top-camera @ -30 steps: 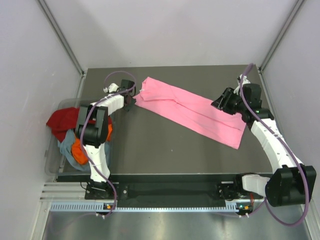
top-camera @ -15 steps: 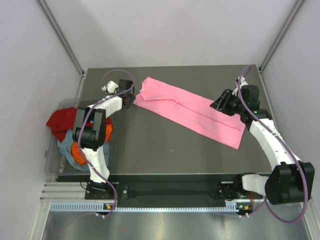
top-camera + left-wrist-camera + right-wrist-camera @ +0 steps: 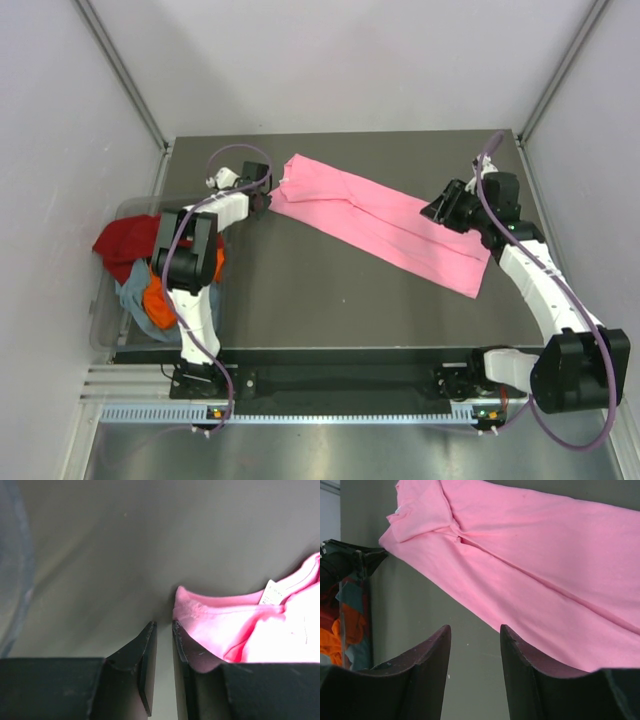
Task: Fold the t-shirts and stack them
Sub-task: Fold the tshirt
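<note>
The pink shirt (image 3: 380, 222) is plain and bright, its label (image 3: 271, 592) white. The red shirt (image 3: 122, 242) is dark, the orange shirt (image 3: 155, 301) vivid, the grey-blue shirt (image 3: 130, 290) dull. The table (image 3: 320, 300) is dark grey, the cables (image 3: 240, 148) purple.

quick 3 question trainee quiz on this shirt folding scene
1. True or false: the right gripper is clamping the pink t-shirt.
2. The red, orange and grey-blue shirts lie: A) in the clear bin at left; B) on the pink one; C) in a gripper.
3. Which end of the pink t-shirt is the left gripper beside?
Key: 1 false, jaws open; 2 A; 3 the collar end, by the white label.
</note>
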`<state>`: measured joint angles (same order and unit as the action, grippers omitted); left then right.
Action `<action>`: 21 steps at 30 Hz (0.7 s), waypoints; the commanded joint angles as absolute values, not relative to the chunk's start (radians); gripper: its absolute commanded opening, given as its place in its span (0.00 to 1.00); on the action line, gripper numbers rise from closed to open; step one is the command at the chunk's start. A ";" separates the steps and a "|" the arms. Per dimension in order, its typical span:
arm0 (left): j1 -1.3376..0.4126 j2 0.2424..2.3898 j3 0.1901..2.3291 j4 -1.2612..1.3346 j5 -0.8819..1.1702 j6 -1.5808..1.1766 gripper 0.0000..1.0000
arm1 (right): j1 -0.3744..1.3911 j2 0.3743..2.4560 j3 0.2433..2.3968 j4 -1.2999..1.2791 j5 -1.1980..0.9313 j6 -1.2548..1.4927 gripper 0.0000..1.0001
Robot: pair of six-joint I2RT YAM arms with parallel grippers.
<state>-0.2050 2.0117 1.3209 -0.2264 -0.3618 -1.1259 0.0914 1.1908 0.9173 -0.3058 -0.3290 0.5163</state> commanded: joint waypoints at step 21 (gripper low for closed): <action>-0.213 1.842 1.210 -0.071 -0.367 -1.109 0.38 | 0.098 1.219 0.937 -0.227 -0.302 0.514 0.45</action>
<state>-0.2104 1.8969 1.2419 -0.1837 -0.3801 -1.1114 0.0917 1.2171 0.9161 -0.2951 -0.3065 0.5167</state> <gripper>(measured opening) 0.376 0.447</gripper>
